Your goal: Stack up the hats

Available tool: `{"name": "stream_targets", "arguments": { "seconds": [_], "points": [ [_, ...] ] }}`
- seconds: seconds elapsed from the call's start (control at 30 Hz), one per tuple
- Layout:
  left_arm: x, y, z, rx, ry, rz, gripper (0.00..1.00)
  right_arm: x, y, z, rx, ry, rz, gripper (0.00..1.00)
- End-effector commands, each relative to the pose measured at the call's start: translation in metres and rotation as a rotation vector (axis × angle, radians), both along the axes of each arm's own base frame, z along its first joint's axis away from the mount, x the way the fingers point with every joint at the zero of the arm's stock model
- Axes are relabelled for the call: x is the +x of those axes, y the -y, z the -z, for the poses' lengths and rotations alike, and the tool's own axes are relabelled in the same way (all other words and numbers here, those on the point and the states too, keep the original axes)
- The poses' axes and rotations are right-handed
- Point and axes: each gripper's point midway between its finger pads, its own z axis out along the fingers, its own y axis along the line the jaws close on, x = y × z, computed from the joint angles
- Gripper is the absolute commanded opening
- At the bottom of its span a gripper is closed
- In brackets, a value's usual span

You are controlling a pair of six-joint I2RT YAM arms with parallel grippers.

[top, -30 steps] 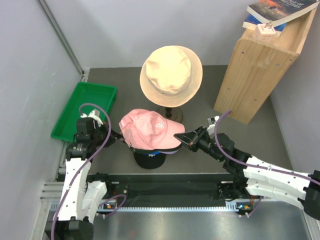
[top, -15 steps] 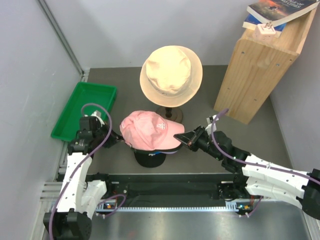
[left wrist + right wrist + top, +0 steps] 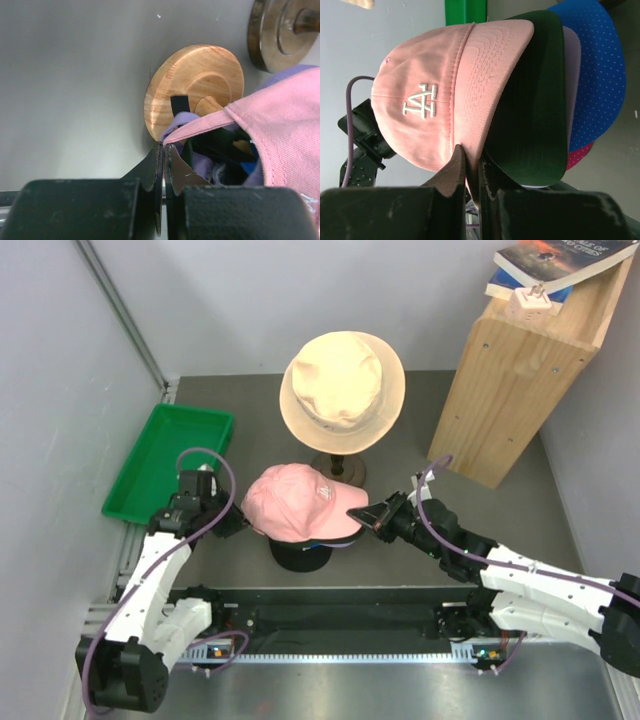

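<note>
The light pink cap (image 3: 295,502) with a white logo lies on top of the pile of caps on a wooden head form. My left gripper (image 3: 237,521) is shut on its back rim (image 3: 200,125). My right gripper (image 3: 372,518) is shut on its brim (image 3: 485,100). The black cap (image 3: 300,558) shows under the pink one. In the right wrist view a dark brim (image 3: 530,100), a lavender brim (image 3: 572,70), a blue dotted brim (image 3: 600,75) and a magenta edge (image 3: 580,156) fan out under the pink brim. The head form's round wooden base (image 3: 200,82) shows below.
A cream bucket hat (image 3: 342,390) sits on a stand just behind the pile; its dark wooden foot (image 3: 280,30) is close by. A green tray (image 3: 170,455) lies at the left wall. A tall wooden box (image 3: 520,370) with books (image 3: 560,260) stands at the right.
The pink cap has shifted slightly right and settled lower over the pile. My left wrist has moved down with it. My right gripper has barely moved.
</note>
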Motion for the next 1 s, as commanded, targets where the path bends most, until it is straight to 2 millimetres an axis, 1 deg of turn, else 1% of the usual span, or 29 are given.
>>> {"name": "stream_targets", "arguments": {
  "seconds": [0.0,0.03,0.1,0.27,0.37,0.4,0.43,0.47,0.5,0.53,0.57,0.6,0.63,0.67,0.7,0.73,0.77,0.8,0.87,0.9,0.97],
  "points": [
    [-0.021,-0.018,0.035,0.114,-0.146,-0.05,0.0,-0.029,0.118,0.161,-0.668,-0.311,0.176,0.0],
    [-0.021,-0.016,0.035,0.117,-0.144,-0.042,0.0,-0.03,0.121,0.16,-0.669,-0.316,0.19,0.0],
    [-0.021,-0.016,0.037,0.124,-0.149,-0.046,0.0,-0.036,0.128,0.166,-0.678,-0.342,0.204,0.0],
    [-0.027,-0.013,0.05,0.112,-0.176,-0.043,0.0,-0.043,0.134,0.174,-0.679,-0.372,0.21,0.0],
    [-0.023,-0.008,0.045,0.086,-0.154,-0.048,0.0,-0.038,0.132,0.169,-0.695,-0.347,0.203,0.0],
    [-0.021,-0.009,0.042,0.088,-0.147,-0.052,0.0,-0.033,0.129,0.162,-0.705,-0.317,0.189,0.04],
    [-0.02,-0.01,0.035,0.092,-0.141,-0.058,0.0,-0.029,0.129,0.158,-0.718,-0.295,0.191,0.06],
    [-0.019,-0.011,0.031,0.097,-0.136,-0.064,0.03,-0.026,0.128,0.153,-0.72,-0.274,0.189,0.09],
    [-0.017,-0.014,0.025,0.108,-0.12,-0.077,0.09,-0.02,0.123,0.143,-0.724,-0.236,0.173,0.16],
    [-0.014,-0.015,0.015,0.113,-0.104,-0.085,0.21,-0.015,0.121,0.134,-0.716,-0.208,0.179,0.18],
    [-0.012,-0.017,0.01,0.12,-0.09,-0.093,0.3,-0.012,0.12,0.128,-0.723,-0.181,0.17,0.21],
    [-0.011,-0.019,0.004,0.121,-0.07,-0.102,0.37,-0.006,0.115,0.116,-0.707,-0.15,0.173,0.25],
    [-0.008,-0.019,-0.003,0.117,-0.049,-0.107,0.5,-0.002,0.115,0.106,-0.7,-0.119,0.179,0.27],
    [-0.009,-0.024,-0.006,0.14,-0.047,-0.129,0.55,0.002,0.114,0.097,-0.707,-0.086,0.176,0.3],
    [-0.009,-0.025,-0.01,0.142,-0.034,-0.135,0.58,0.007,0.111,0.082,-0.687,-0.053,0.182,0.36],
    [-0.007,-0.027,-0.015,0.15,-0.02,-0.143,0.62,0.01,0.113,0.075,-0.694,-0.034,0.195,0.4],
    [-0.012,-0.029,-0.016,0.158,-0.03,-0.146,0.68,0.012,0.113,0.068,-0.704,-0.007,0.19,0.46],
    [-0.013,-0.031,-0.019,0.164,-0.026,-0.151,0.7,0.016,0.111,0.055,-0.689,0.022,0.196,0.56],
    [-0.014,-0.037,-0.028,0.189,-0.012,-0.17,0.76,0.018,0.114,0.046,-0.71,0.054,0.198,0.66],
    [-0.021,-0.041,-0.03,0.205,-0.018,-0.181,0.77,0.02,0.114,0.035,-0.701,0.075,0.203,0.74],
    [-0.022,-0.055,-0.04,0.259,0.01,-0.229,0.8,0.02,0.121,0.029,-0.724,0.083,0.218,0.79]
  ]
}}
